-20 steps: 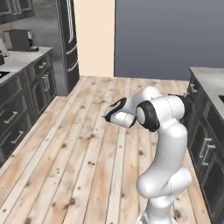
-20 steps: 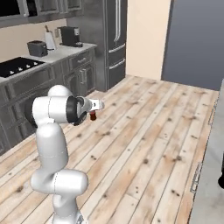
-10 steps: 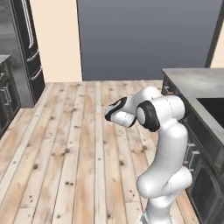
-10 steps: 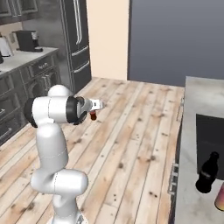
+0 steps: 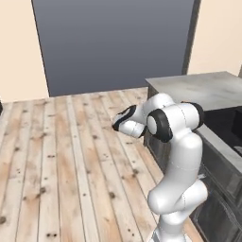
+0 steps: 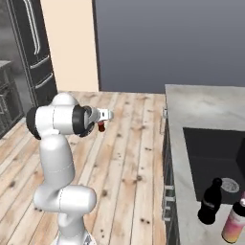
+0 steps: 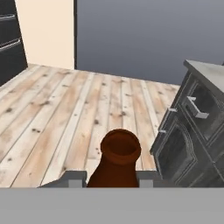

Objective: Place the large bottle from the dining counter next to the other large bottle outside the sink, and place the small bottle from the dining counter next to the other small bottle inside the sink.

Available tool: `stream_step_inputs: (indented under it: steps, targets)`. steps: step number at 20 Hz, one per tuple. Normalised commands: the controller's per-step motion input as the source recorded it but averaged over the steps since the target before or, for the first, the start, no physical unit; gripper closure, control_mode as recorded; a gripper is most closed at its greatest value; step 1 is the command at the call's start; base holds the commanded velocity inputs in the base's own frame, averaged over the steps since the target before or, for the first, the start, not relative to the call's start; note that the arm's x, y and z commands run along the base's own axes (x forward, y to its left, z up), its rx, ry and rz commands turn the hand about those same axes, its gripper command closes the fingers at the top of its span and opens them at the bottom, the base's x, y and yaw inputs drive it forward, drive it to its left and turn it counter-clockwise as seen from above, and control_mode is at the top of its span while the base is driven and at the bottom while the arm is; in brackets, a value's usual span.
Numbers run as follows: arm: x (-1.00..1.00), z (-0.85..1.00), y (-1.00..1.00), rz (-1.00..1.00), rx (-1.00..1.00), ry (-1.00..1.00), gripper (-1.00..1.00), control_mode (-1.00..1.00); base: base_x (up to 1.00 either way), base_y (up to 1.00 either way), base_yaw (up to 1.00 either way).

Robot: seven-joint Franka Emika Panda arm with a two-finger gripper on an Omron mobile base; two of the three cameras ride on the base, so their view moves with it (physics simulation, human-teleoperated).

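My gripper is shut on the small bottle, a short brown one held out in front of the arm above the wooden floor. In the hand view the small bottle rises between my gripper's two grey fingers, its open mouth facing the camera. The black sink is set in the grey counter at right. On the counter at the sink's near edge, the near-black large bottle stands beside the other large bottle with its pink label. The other small bottle and the dining counter are out of view.
The sink counter with dark cabinet fronts runs along the right. A black fridge stands at the far left. Open wooden floor lies ahead, ending at a grey wall panel.
The whole scene has shifted as the base turned: stove counter slid mostly out left, the fridge to the far left edge, the sink counter and its two bottles came in right. The arm holds the same pose, bottle still gripped.
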Motion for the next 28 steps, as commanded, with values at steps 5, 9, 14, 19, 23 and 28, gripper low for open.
stream_step_inputs:
  steps: [5,9,14,19,23,28]
  targets:
    - [0.00,0.00,0.00,0.00,0.00,0.00,1.00,1.00,0.44,0.38,-0.41]
    - [0.00,0.00,0.00,0.00,0.00,0.00,1.00,1.00,0.31,0.48,-0.41]
    - [0.00,0.00,0.00,0.00,0.00,0.00,1.00,1.00,0.24,0.56,-0.41]
    - [0.00,0.00,0.00,0.00,0.00,0.00,1.00,1.00,0.19,0.56,-0.40]
    - [0.00,0.00,0.00,0.00,0.00,0.00,1.00,1.00,0.22,0.55,-0.40]
    - [0.00,0.00,0.00,0.00,0.00,0.00,1.00,1.00,0.27,0.53,-0.39]
